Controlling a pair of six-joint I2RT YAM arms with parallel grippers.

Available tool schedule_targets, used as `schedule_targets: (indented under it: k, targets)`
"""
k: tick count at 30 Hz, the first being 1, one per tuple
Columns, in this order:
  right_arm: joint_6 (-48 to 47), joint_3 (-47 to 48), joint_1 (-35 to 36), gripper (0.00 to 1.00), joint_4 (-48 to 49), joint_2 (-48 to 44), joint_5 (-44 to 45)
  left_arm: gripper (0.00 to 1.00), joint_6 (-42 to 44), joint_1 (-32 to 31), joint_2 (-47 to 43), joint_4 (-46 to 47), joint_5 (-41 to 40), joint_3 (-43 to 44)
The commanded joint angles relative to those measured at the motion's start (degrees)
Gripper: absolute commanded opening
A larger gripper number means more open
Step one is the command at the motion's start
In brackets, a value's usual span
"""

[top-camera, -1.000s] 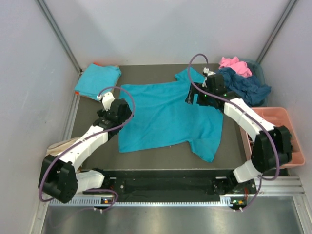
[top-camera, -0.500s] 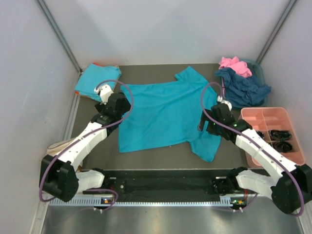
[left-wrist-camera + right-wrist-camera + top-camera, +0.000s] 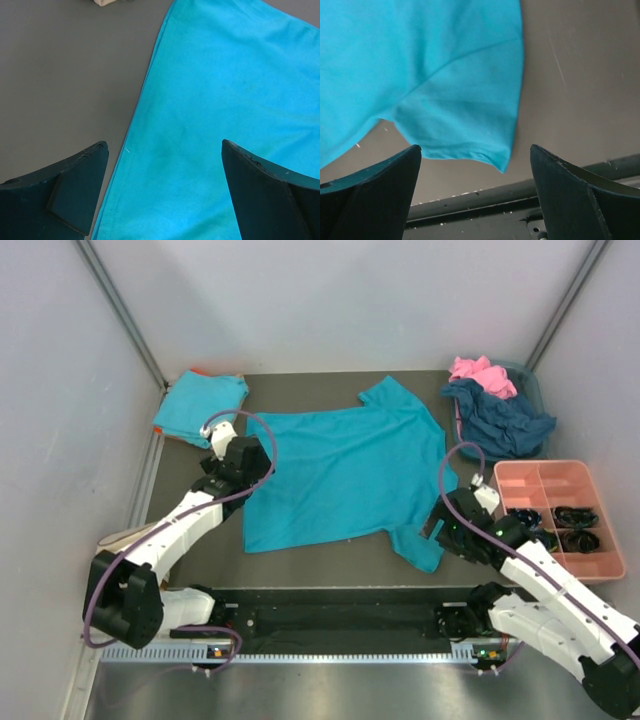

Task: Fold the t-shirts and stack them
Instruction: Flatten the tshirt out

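A teal t-shirt (image 3: pixel 345 475) lies spread flat on the dark table, collar side to the right. My left gripper (image 3: pixel 243 468) hovers open over its left edge; the left wrist view shows the hem (image 3: pixel 145 95) running between the wide-apart fingers (image 3: pixel 75 190). My right gripper (image 3: pixel 440 530) is open and empty above the near right sleeve (image 3: pixel 425 545); the right wrist view shows that sleeve (image 3: pixel 465 120) ahead of the fingers (image 3: pixel 570 195). A folded teal shirt (image 3: pixel 200 405) lies at the far left corner.
A pile of pink (image 3: pixel 480 370) and navy (image 3: pixel 505 420) shirts sits at the far right. A pink divided tray (image 3: pixel 560 515) stands right of the table. The black front rail (image 3: pixel 495 197) runs just below the sleeve. A beige object (image 3: pixel 125 537) lies at the left edge.
My right arm has swung from the far right sleeve back toward me to the near right sleeve. My left gripper shifted slightly along the shirt's left edge.
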Motion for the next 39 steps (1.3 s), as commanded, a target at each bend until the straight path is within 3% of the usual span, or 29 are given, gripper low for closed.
schedule_targets:
  k: [1, 5, 10, 16, 25, 32, 39]
  targets:
    - [6.74, -1.88, 2.57, 0.89, -4.85, -1.57, 2.04, 0.99, -0.98, 0.15, 0.67, 2.58, 1.71, -1.36]
    - [11.38, -3.72, 5.82, 0.88, -5.72, -0.96, 2.57, 0.99, -0.98, 0.15, 1.55, 2.76, 3.38, -1.36]
    - [15.35, -4.87, 10.04, 0.76, -6.26, 0.19, 3.27, 0.99, -0.37, 0.15, 2.26, 2.85, 4.52, -1.62]
    - [16.85, -7.07, 10.93, 0.59, -4.24, 1.07, 2.39, 0.99, -0.28, 0.15, 2.52, 3.28, 5.49, -2.06]
    - [16.67, -8.47, 11.54, 0.52, -1.6, 3.35, 1.25, 0.99, -0.54, 0.15, 3.58, 3.82, 6.37, -2.42]
    - [16.41, -9.62, 11.72, 0.37, -0.19, 3.53, 0.02, 0.99, -0.63, 0.15, 3.66, 3.64, 6.46, -2.59]
    - [16.76, -10.23, 12.33, 0.36, -0.1, 3.62, -0.51, 0.99, -0.72, 0.15, 3.84, 3.73, 6.64, -2.42]
